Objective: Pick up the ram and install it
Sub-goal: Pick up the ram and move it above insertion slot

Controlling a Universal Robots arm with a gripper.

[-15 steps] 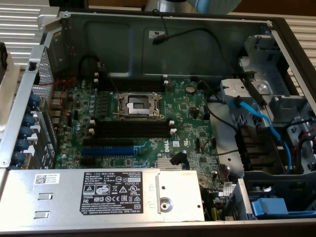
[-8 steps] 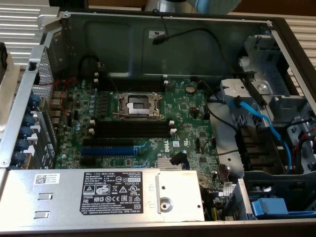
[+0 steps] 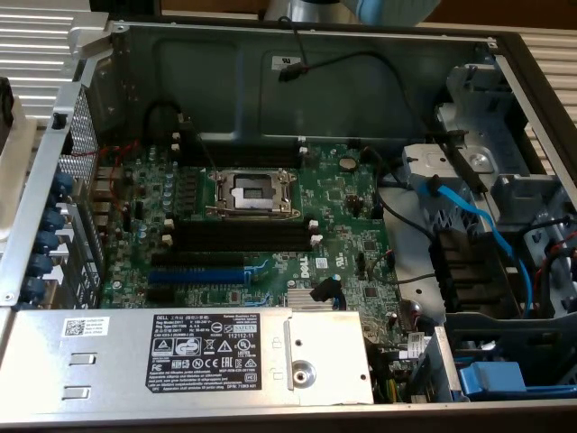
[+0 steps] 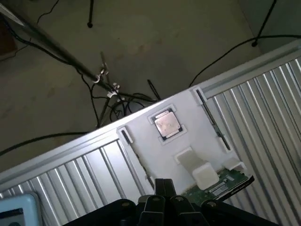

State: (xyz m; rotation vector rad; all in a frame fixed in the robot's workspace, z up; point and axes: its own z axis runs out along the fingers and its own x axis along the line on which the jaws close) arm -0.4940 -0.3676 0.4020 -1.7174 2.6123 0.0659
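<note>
The claw is pinched fully shut, gripping nothing I can see, high above the ram lying on the white tray. I'd judge the stick light, stiff and brittle, best taken by its short edges. In the exterior view, the black slots sit at six o'clock from the socket.

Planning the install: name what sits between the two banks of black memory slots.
The CPU socket, between upper slots and lower slots, in the exterior view.
</note>
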